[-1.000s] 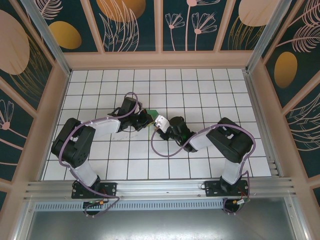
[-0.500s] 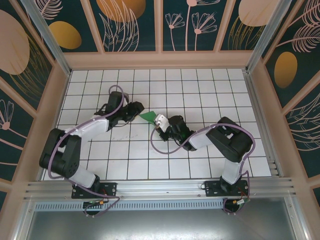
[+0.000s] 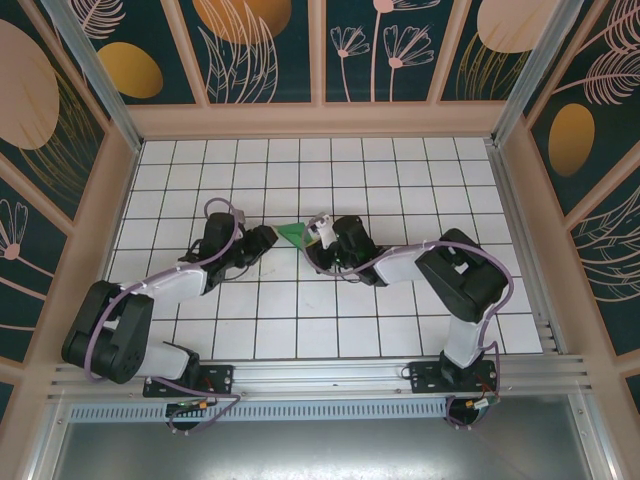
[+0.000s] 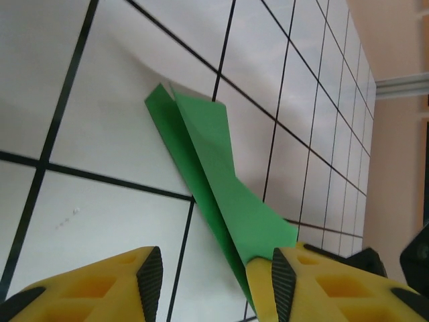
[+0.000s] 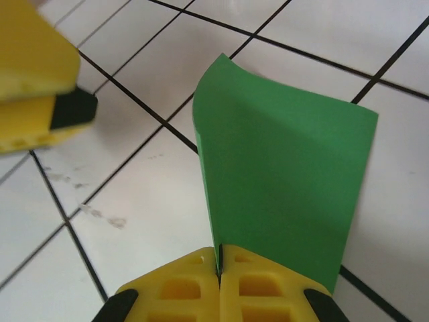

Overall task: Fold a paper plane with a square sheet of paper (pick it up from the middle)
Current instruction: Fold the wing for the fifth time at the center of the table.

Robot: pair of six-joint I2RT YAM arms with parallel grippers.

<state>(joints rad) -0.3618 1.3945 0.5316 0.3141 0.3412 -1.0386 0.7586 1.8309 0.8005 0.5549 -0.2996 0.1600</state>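
The green sheet of paper [image 3: 293, 232] is folded into a slim creased wedge, much like a paper plane, and is held off the white tiles. My right gripper [image 3: 319, 231] is shut on its crease, and the paper [image 5: 281, 174] stands up from the closed right gripper [image 5: 219, 258]. My left gripper [image 3: 268, 240] is open just left of the paper. In the left wrist view the paper [image 4: 214, 174] runs down beside the right fingertip [image 4: 282, 276] of the left gripper [image 4: 214, 272]. Its jaws stand apart and do not clamp the paper.
The two grippers face each other mid-table on the white grid floor [image 3: 400, 180]. One yellow finger of the left gripper [image 5: 37, 80] shows top left in the right wrist view. Peach walls [image 3: 320, 120] ring the table, and a metal rail [image 3: 320, 372] runs along the near edge.
The left gripper has opened, let go of the paper and drawn back to the left. The right gripper has closed on the paper and stayed about where it was.
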